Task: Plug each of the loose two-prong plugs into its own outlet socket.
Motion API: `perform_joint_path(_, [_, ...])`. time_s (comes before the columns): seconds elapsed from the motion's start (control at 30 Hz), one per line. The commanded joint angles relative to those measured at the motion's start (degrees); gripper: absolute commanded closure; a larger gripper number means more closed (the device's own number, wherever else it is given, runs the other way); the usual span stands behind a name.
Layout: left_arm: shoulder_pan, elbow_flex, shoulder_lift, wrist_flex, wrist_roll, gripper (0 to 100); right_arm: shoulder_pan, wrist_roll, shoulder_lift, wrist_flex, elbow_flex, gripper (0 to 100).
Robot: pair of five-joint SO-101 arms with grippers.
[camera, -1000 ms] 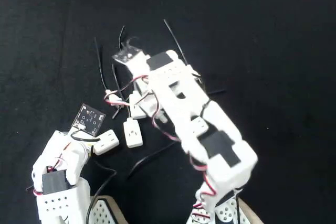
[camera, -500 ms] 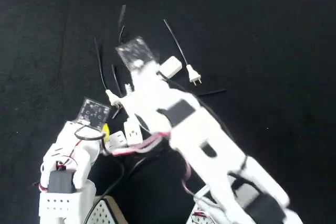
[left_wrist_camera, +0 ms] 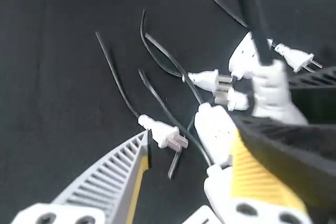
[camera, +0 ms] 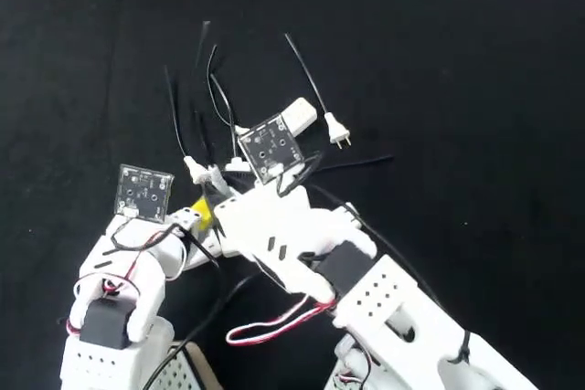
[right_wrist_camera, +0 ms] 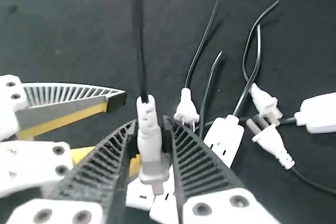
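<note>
My right gripper [right_wrist_camera: 149, 125] is shut on a white two-prong plug [right_wrist_camera: 148, 148], its black cord running up and away and its prongs pointing down at white outlet sockets [right_wrist_camera: 152, 203] just below. My left gripper [left_wrist_camera: 186, 145] stands open close beside it, its grey-and-yellow finger [right_wrist_camera: 68, 103] alongside. A white socket [left_wrist_camera: 214, 127] lies below its yellow finger. In the high view both arms meet near the table's front left, the left gripper [camera: 196, 216] next to the right arm [camera: 274, 226]. Other loose plugs [right_wrist_camera: 186, 109] [left_wrist_camera: 163, 132] [camera: 339, 132] lie around.
Another outlet socket [camera: 297, 116] lies farther back beside a loose plug, and one more [right_wrist_camera: 226, 135] sits among a tangle of thin black cords [camera: 212, 89]. The black table [camera: 475, 89] spreads wide to the right and far side.
My right arm has risen and moved to the left. My left arm has shifted a little forward, toward the right gripper.
</note>
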Motion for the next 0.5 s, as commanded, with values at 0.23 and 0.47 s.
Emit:
perform_joint_path(0.23, [-6.1, -3.6, -0.4, 1.8, 1.5, 72, -1.8, 2.1, -1.4, 6.2, -6.1, 98.7])
perform_joint_path(0.47, [-0.1, -4.7, -0.4, 6.9, -2.2, 72, 0.8, 2.3, -1.3, 2.7, -6.1, 98.7])
